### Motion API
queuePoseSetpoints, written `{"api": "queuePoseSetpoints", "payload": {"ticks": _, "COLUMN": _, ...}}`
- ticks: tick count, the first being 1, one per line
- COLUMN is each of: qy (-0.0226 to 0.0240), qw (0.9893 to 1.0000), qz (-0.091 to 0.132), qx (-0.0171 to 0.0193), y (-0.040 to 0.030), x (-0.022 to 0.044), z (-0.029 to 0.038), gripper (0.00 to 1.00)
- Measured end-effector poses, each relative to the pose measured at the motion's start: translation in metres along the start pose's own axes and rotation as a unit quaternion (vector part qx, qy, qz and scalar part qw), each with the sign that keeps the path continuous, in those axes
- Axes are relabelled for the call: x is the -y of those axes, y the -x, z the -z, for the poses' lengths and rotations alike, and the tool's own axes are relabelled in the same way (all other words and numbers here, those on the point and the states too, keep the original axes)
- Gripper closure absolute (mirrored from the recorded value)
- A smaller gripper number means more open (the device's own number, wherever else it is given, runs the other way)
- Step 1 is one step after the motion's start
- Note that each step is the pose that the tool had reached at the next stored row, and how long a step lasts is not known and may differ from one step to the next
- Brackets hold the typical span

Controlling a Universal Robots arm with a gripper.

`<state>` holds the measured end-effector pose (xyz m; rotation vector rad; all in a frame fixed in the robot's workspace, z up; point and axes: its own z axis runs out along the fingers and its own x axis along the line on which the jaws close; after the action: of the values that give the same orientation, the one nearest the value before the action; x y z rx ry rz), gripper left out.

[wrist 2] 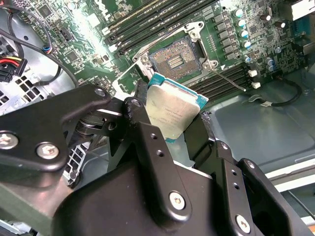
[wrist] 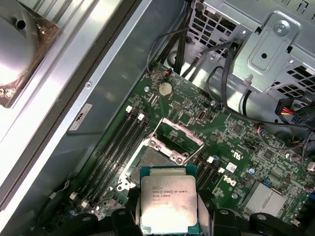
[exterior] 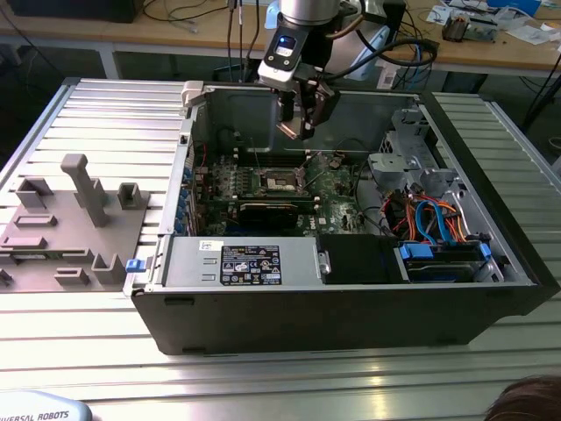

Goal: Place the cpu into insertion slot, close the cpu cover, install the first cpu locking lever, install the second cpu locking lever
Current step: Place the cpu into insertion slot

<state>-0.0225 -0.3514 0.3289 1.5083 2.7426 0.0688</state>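
My gripper hangs inside the open computer case, above the green motherboard. It is shut on the cpu, a flat square chip with a silver-grey top, held by its edges between the two black fingers. In the first wrist view the cpu hovers just short of the bare insertion slot. The slot shows its contact field, uncovered. The cpu cover, a silvery frame with a square window, stands tipped open at the slot's far side. A thin wire locking lever sticks out beside the slot.
Memory slots run alongside the socket. A long black card lies across the board, with the power supply in front. A metal drive cage and blue and orange cables fill the exterior view's right. A grey fixture plate lies outside the case.
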Motion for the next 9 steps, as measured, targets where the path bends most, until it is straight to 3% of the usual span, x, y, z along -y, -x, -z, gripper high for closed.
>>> {"api": "queuePoseSetpoints", "payload": {"ticks": 9, "qy": 0.0001, "qw": 1.0000, "qz": -0.008, "qx": 0.0004, "y": 0.0000, "x": 0.0000, "z": -0.0002, "gripper": 0.45}}
